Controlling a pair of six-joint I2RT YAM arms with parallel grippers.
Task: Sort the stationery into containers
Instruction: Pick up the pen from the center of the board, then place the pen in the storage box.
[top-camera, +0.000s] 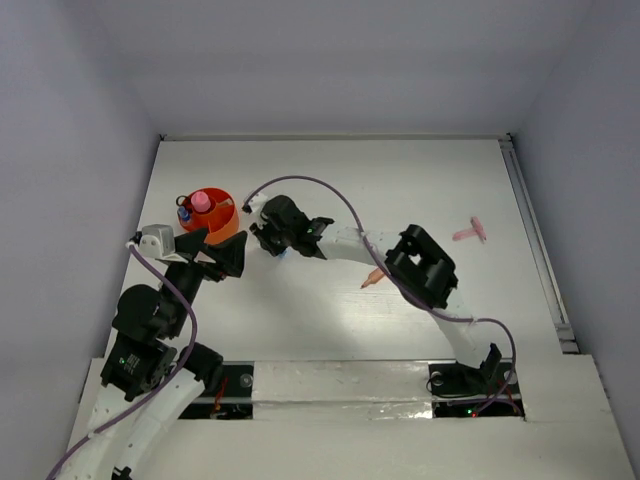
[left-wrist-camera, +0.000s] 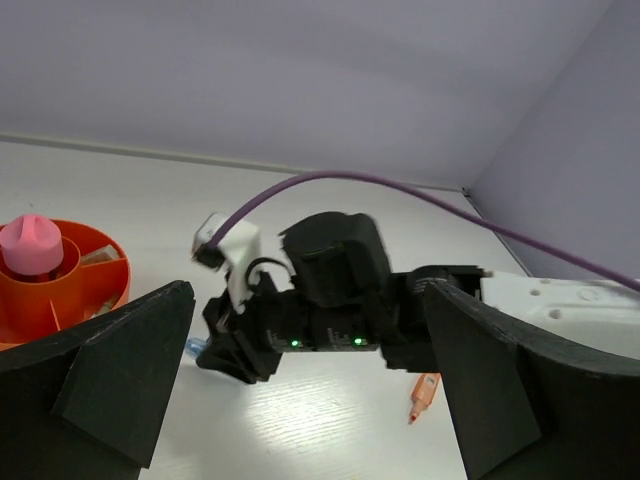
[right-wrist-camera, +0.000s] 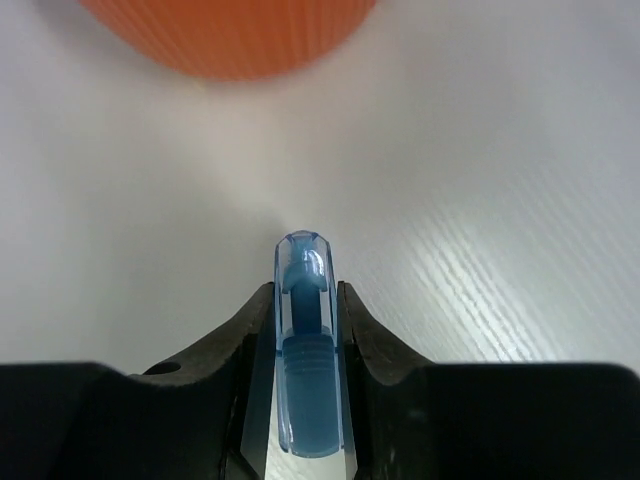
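The round orange cup (top-camera: 227, 228) is sitting on the left side of the white table (top-camera: 400, 180). Little walls are splitting it into parts. A pink thing (top-camera: 201, 201) with a round top is standing up in the middle. A small blue thing (top-camera: 184, 212) is poking up at the cup's left edge, and a pale piece (left-wrist-camera: 100, 258) is lying in one part.

Just beside the cup, the right gripper (right-wrist-camera: 305, 295) is squeezing a light blue marker (right-wrist-camera: 305, 380) between its fingers, close to the table. The left gripper (top-camera: 213, 250) is hanging near the cup, spread wide and holding nothing.

An orange marker (top-camera: 373, 280) is lying farther right. A pink tube (top-camera: 470, 232) is lying well apart from it.
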